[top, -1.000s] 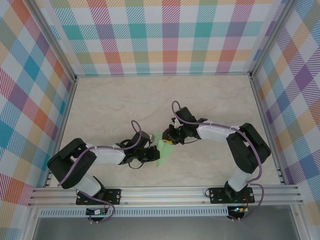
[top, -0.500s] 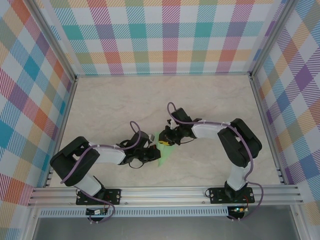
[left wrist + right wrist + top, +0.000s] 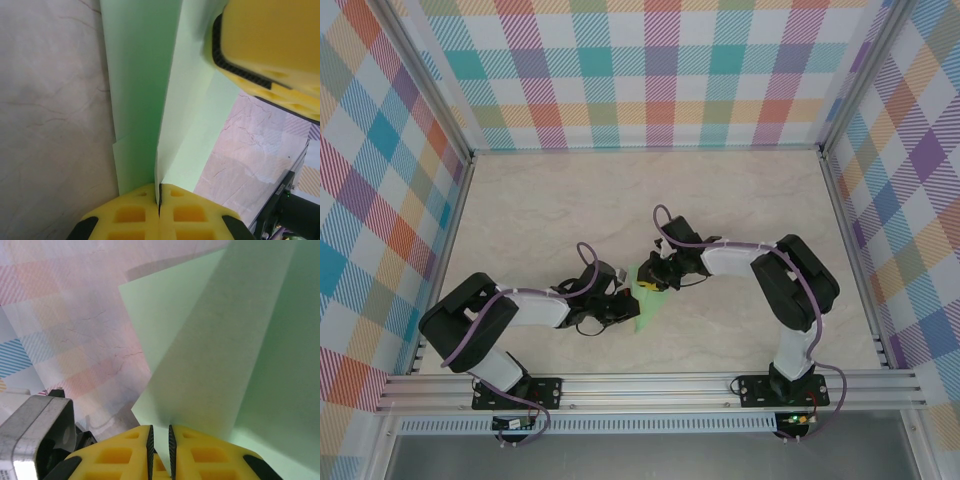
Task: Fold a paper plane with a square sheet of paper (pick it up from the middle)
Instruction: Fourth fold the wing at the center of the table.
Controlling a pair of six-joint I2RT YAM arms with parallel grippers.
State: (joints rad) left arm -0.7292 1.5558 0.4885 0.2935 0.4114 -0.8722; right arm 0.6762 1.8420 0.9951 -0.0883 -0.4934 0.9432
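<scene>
Left gripper [image 3: 620, 306] sat on the paper's left side. Jaws were fully closed and pinching the paper [image 3: 645, 298] at its edge, right where a fold line ran into the pads.

The paper was part-folded into a narrow wedge, tip pointing toward the arm bases, low over the counter [image 3: 540, 210] between both grippers. The right wrist view showed one flap raised with a shadow under it. Couldn't tell whether the rest lay flat.

Right gripper [image 3: 661, 277] was on the paper's upper right. Jaws were part open over the paper, with nothing gripped between them.

Risks from here, my read:
- Only one pinch on one thin sheet. If the left arm pulls or twists, it tears or creases off-line.
- The right grip is shallow, so the layer could slip out mid-fold and the flap would spring back.
- The pads sit close together over the paper, so a small path error could knock them together and shift the fold line.
- Folding with the flap misaligned gives a lopsided wing.
</scene>
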